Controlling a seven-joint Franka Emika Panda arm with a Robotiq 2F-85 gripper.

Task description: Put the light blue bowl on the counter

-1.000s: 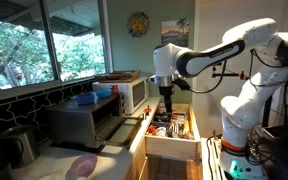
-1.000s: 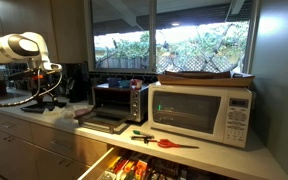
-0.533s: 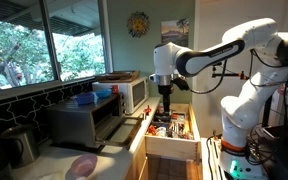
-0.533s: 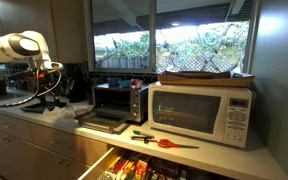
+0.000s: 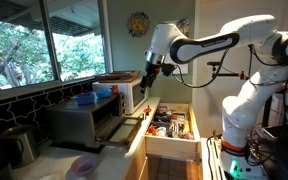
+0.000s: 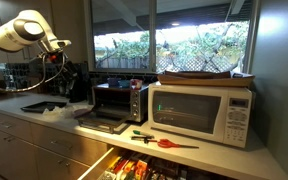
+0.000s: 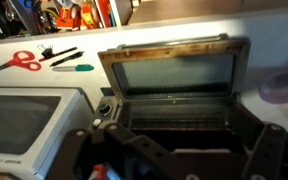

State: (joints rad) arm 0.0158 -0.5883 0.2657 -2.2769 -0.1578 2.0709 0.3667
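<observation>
The light blue bowl (image 5: pixel 84 99) sits on top of the dark toaster oven (image 5: pixel 82 122), whose door hangs open. My gripper (image 5: pixel 147 78) is in the air in front of the microwave (image 5: pixel 127 90), right of and above the bowl, apart from it. In the wrist view my gripper (image 7: pixel 194 152) is open and empty, its dark fingers (image 7: pixel 124 140) spread over the open oven door (image 7: pixel 174 75). The pale counter (image 5: pixel 44 158) runs under the oven and also shows in the other exterior view (image 6: pixel 219 157). I cannot make out the bowl in the wrist view.
A flat pinkish dish (image 5: pixel 81 166) lies on the counter near its front; it also shows in the wrist view (image 7: pixel 282 88). An open wooden drawer of utensils (image 5: pixel 171 126) juts out below. Red scissors (image 7: pixel 22 61) and pens lie before the microwave (image 6: pixel 202 112).
My arm has risen from above the open drawer and swung towards the microwave and toaster oven. The gripper stays open and empty. The bowl has not moved.
</observation>
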